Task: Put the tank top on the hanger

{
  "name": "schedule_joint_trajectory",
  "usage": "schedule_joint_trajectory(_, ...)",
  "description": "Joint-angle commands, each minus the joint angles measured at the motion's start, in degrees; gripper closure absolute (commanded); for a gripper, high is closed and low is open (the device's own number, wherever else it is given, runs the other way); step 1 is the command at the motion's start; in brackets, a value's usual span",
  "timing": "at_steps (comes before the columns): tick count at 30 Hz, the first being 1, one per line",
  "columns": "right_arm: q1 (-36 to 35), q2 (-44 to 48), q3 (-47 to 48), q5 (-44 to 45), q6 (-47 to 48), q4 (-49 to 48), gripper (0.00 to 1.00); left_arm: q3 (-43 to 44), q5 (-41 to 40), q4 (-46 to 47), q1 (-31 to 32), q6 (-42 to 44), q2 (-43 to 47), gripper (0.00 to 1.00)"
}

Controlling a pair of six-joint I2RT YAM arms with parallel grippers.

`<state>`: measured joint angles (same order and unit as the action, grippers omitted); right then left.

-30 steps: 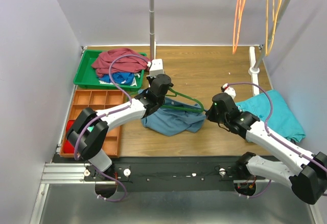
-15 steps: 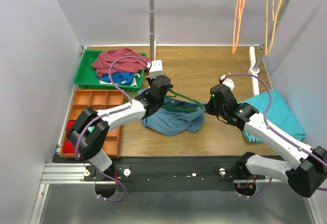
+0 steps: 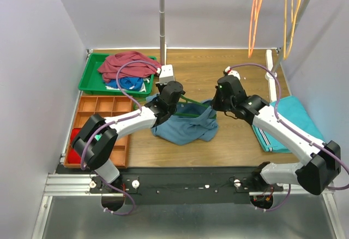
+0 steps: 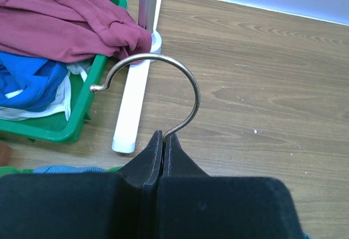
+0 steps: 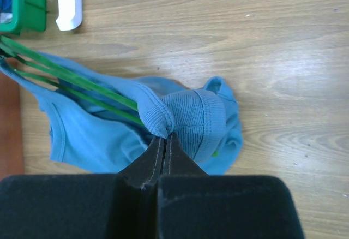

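The slate-blue tank top [image 3: 185, 127] lies bunched on the wooden table with the dark-green hanger [image 3: 192, 102] partly inside it. My left gripper [image 3: 173, 94] is shut on the hanger at the foot of its metal hook [image 4: 193, 86], which curves up and left in the left wrist view. My right gripper [image 3: 217, 107] is shut on a rolled edge of the tank top [image 5: 202, 119] at the hanger's right end. The green hanger wires [image 5: 71, 81] run from there into the fabric up to the left.
A green tray [image 3: 87, 81] with a maroon garment [image 3: 125, 64] sits at the far left, an orange compartment tray [image 3: 92, 105] in front of it. A folded teal cloth [image 3: 297, 121] lies at the right. A rack pole [image 3: 162, 21] stands behind; orange [image 3: 254, 15] and yellow [image 3: 292, 10] hangers hang at the far right.
My right gripper has moved away from me and to the left with the tank top's edge, pulling it up over the hanger's right end. The left gripper has stayed put.
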<state>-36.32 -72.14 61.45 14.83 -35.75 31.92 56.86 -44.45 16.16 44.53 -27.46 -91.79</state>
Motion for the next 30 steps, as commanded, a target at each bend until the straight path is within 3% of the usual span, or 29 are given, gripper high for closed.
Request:
schedule_joint_trajectory(1, 0.0, -2.3, 3.8, -4.3, 1.0, 0.3, 0.99, 0.3, -6.1, 2.5, 1.3, 0.0, -1.5, 1.0)
schedule_joint_trajectory(11, -0.1, -9.2, 8.9, -7.9, 0.3, -2.7, 0.94, 1.6, -7.2, 3.0, 2.7, -0.4, -2.3, 1.0)
schedule_joint_trajectory(20, 0.0, -16.4, 15.4, -7.0, 0.2, -3.2, 0.79, 2.5, -7.2, 2.5, 4.1, 0.0, -1.8, 1.0)
schedule_joint_trajectory(26, 0.0, -14.3, 14.8, -8.4, 3.2, -4.4, 0.56, 3.2, -7.1, 1.5, 4.3, 1.7, 0.1, 1.0)
schedule_joint_trajectory(27, 0.0, -12.3, 14.1, -8.7, 3.8, -4.6, 0.46, 3.6, -6.8, 1.2, 4.3, 2.3, 0.6, 1.0)
schedule_joint_trajectory(30, 0.0, -6.6, 10.0, -9.4, 6.2, -6.4, 0.33, 5.0, -6.1, -0.7, 4.6, 4.7, 2.5, 1.0)
